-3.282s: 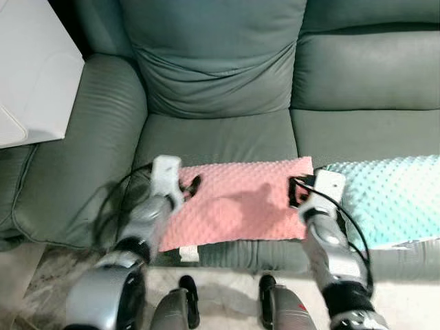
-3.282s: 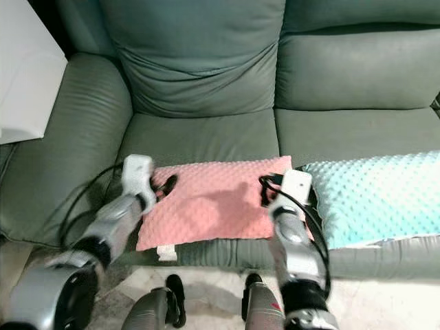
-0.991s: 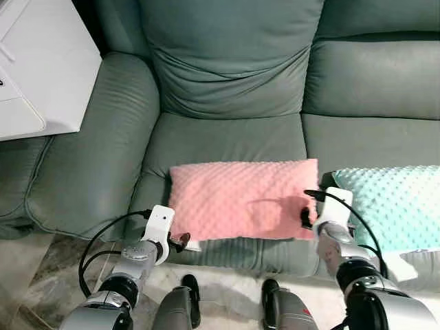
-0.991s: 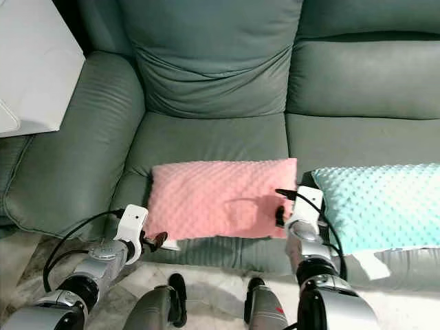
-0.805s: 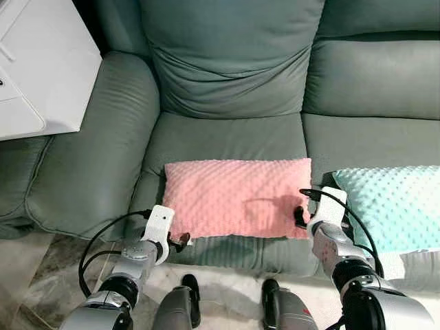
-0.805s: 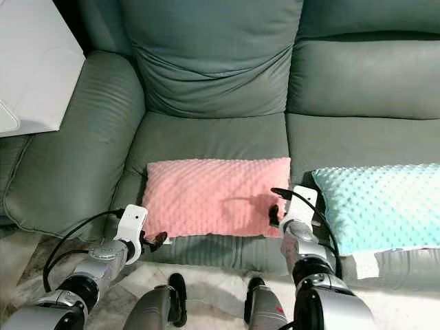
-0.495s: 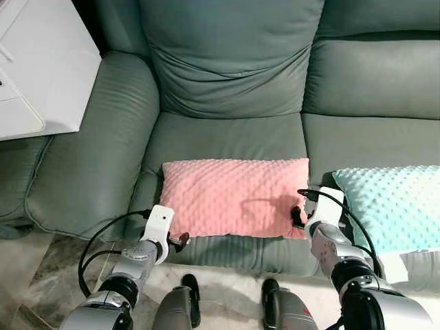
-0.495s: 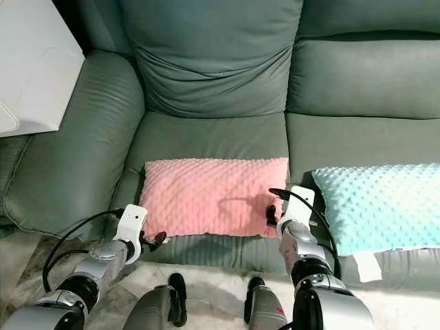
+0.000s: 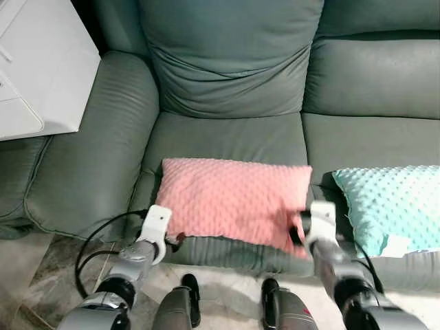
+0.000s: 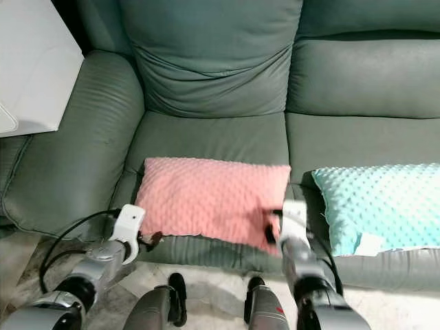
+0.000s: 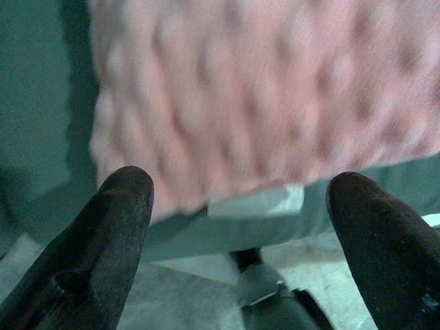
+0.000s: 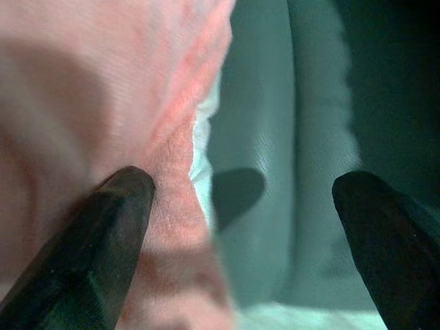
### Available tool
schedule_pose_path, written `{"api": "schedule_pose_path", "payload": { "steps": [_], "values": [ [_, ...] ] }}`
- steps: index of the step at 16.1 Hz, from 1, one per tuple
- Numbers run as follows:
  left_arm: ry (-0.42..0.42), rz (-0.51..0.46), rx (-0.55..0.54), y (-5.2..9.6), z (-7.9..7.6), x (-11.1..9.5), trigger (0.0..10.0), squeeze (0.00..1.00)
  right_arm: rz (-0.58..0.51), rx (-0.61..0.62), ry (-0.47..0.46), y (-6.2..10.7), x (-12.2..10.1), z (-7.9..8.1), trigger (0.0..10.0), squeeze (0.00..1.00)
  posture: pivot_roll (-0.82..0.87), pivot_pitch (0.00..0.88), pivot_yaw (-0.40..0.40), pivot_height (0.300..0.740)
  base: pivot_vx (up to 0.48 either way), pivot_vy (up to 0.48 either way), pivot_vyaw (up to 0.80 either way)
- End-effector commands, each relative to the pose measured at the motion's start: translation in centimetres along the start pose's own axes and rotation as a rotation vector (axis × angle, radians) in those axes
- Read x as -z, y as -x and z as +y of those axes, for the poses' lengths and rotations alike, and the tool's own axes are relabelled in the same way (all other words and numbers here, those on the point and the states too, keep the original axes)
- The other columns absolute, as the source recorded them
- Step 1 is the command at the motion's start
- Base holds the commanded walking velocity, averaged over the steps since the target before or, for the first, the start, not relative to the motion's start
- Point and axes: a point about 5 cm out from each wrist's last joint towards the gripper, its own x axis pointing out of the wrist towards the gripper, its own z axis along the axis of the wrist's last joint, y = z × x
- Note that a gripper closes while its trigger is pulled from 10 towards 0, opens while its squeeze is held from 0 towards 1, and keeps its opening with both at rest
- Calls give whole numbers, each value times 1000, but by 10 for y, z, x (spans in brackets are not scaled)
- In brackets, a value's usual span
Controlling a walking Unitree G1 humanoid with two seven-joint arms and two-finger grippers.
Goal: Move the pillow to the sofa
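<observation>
The right claw [image 12: 240, 206] is spread wide, nothing being held between its two black fingers. One finger [image 12: 103, 227] lies against the right end of the pink pillow [image 9: 230, 199]; the other hangs over the green seat. In the head views this claw [image 9: 297, 235] is seen at the pillow's lower right corner, low at the front of the sofa [image 9: 227, 69].

The left claw [image 11: 237, 234] is likewise wide open and empty. Its fingers [image 11: 96, 234] are held apart from the pillow's left end, where a white tag is seen under the edge. From above, it [image 9: 175, 239] sits just off the pillow's lower left corner.

Compared with a few seconds ago, when the pillow was gripped at both ends above the seat edge, both claws have been released and drawn back toward the robot. Over the last second the pillow has been nudged a little leftward and its right end has tipped down toward the front edge.

The pillow now rests on the left seat cushion, slightly skewed, its front right corner overhanging the edge. A mint pillow [image 9: 392, 203] lies on the seat to its right, apart from it. A white counter [image 9: 34, 69] stands beside the left armrest.

The placing is judged to be essentially done; the overhanging corner could let the pillow slide forward.
</observation>
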Motion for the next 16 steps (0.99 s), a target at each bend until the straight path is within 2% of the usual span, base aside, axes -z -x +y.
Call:
{"api": "schedule_pose_path", "payload": {
  "steps": [1,2,5,7,10,12,13,14,16],
  "values": [
    [1,60,-23,5,6,20,10000,0,35,8,60,2,14,-1,10000,0,30,302,102,740,0,0,0],
    [3,49,-35,6,10,19,10000,0,8,29,127,2,12,-9,10000,0,19,266,93,740,0,0,0],
    [7,0,-62,8,19,14,10000,0,-45,74,170,4,6,-21,10000,0,0,206,87,740,0,0,0],
    [4,-36,-87,10,26,11,10000,0,-101,101,195,7,-1,-23,10000,0,-11,159,83,740,0,0,0],
    [-7,-62,-79,10,22,12,10000,0,-190,27,163,11,-13,-4,10000,0,-23,93,83,740,0,0,0],
    [29,-116,-111,12,23,11,10000,0,-257,-78,155,16,-23,23,10000,0,-20,22,79,740,0,0,0],
    [63,-154,-113,12,22,7,10000,0,-314,-123,180,18,-30,32,10000,0,-13,0,75,740,0,0,0],
    [76,-192,-108,12,21,4,10000,0,-342,-157,211,20,-31,39,10000,0,-6,0,69,740,0,0,0],
    [102,-210,-103,11,18,1,10000,0,-329,-228,217,19,-28,50,10000,0,1,0,61,740,0,0,0]
  ]
}}
